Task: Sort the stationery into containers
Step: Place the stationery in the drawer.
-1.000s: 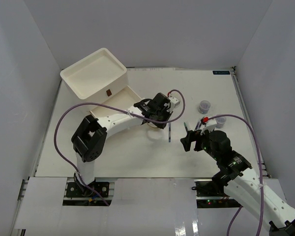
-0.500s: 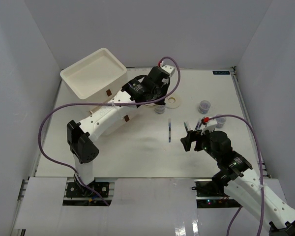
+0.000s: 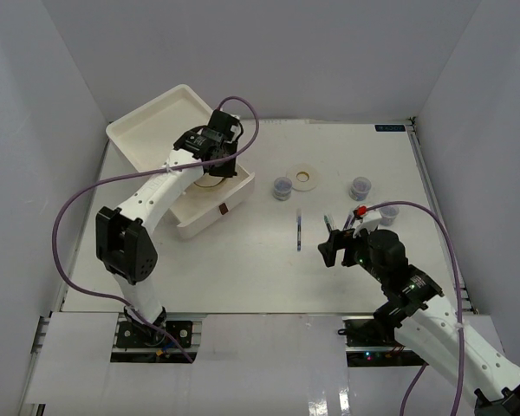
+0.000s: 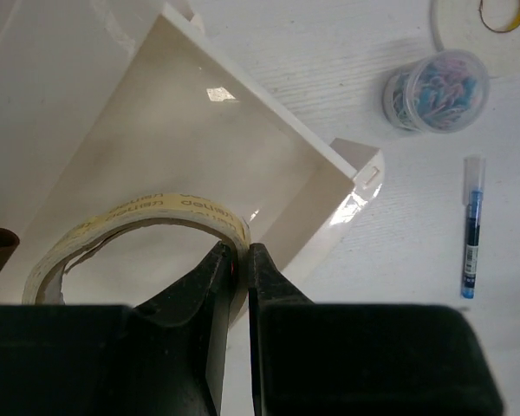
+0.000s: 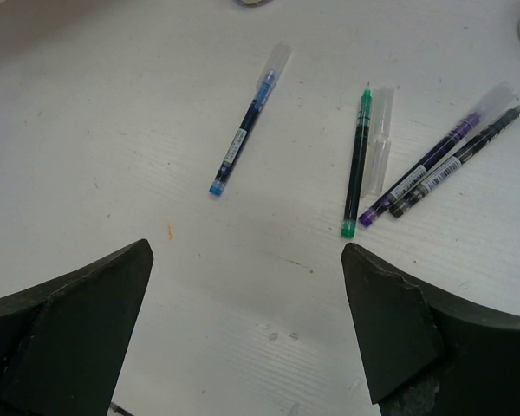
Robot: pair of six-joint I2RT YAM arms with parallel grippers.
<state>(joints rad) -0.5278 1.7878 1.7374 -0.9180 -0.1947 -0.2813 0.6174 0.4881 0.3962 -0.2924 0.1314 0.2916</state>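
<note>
- Left arm (image 3: 160, 186): stretched far forward, wrist angled down.
- Left gripper (image 4: 240, 256): fingers pinched together on the band of a tape ring (image 4: 169, 202), which loops out to the fingertips' left in the wrist view.
- Right arm (image 3: 416, 299): reaching out toward the middle of the table.
- Right gripper (image 5: 247, 251): fingers spread wide, pointing more forward than down.

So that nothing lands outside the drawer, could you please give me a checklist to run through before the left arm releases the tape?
1. Grip: the left gripper is shut on the rim of the translucent beige tape ring: ok.
2. The open white plastic drawer lies under the ring: ok.
3. The drawer floor that shows is bare: ok.
4. The ring's height above that floor: cannot tell.
5. The right gripper is open over the thin pens, well apart from the drawer: ok.
</note>
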